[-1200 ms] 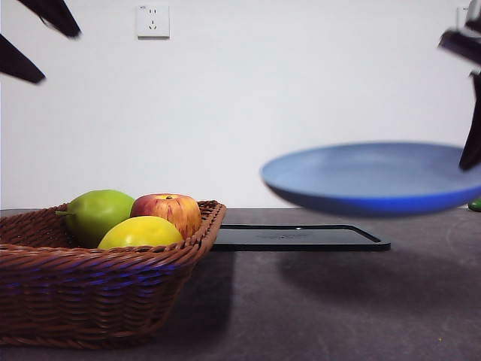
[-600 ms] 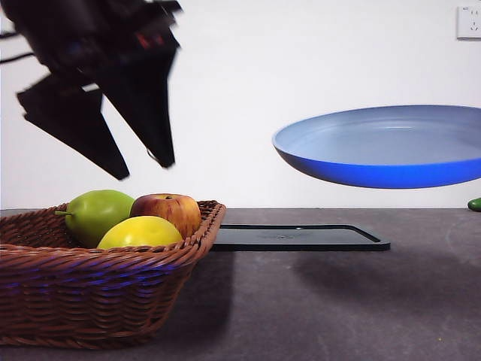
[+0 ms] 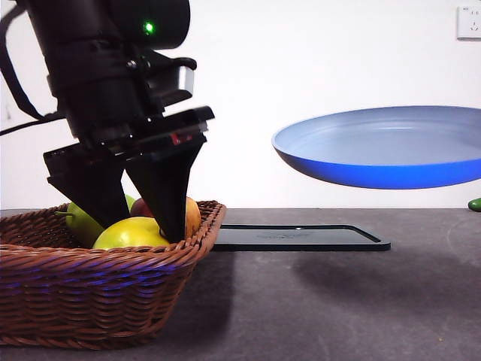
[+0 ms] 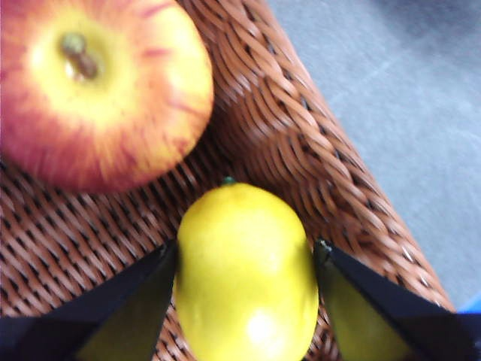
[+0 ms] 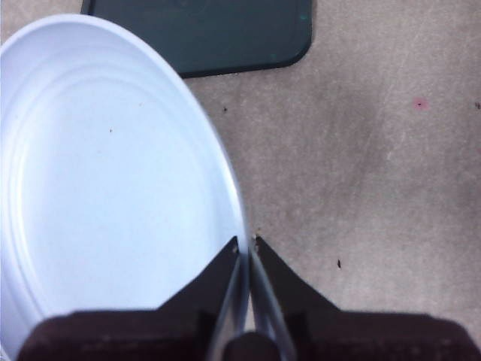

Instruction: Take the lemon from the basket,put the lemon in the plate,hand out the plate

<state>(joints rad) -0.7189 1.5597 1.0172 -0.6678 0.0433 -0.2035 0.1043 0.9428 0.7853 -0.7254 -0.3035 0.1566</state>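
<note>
A plain white wall point(image 3: 240, 90) stands behind a dark grey table point(image 3: 338, 301).

At the far left of the table sits the basket point(image 3: 98, 293). The lemon point(image 3: 131, 234) lies inside it, near the front, with a green pear point(image 3: 79, 223) at its ten o'clock and an apple point(image 3: 192, 216) at its two o'clock. The left gripper point(image 3: 139, 226) is down in the basket with its jaws wide apart, one on each side of the lemon. I think the job now is to close on the lemon. It would go best to squeeze slowly and evenly across the fat middle, so the smooth fruit does not pop out, then lift straight up, clear of the rim.

Next along lies a flat black tray point(image 3: 301, 238). At the right, the plate point(image 3: 383, 147) hangs in the air above the table, held tilted.

The left wrist view shows the lemon point(image 4: 244, 274) sitting right between the two jaws, and whether they touch it I cannot tell. From the front, the near jaw hides that. The right wrist view shows the right gripper point(image 5: 246, 256) pinched tight on the plate's rim point(image 5: 225, 180), which the front view cuts off.
</note>
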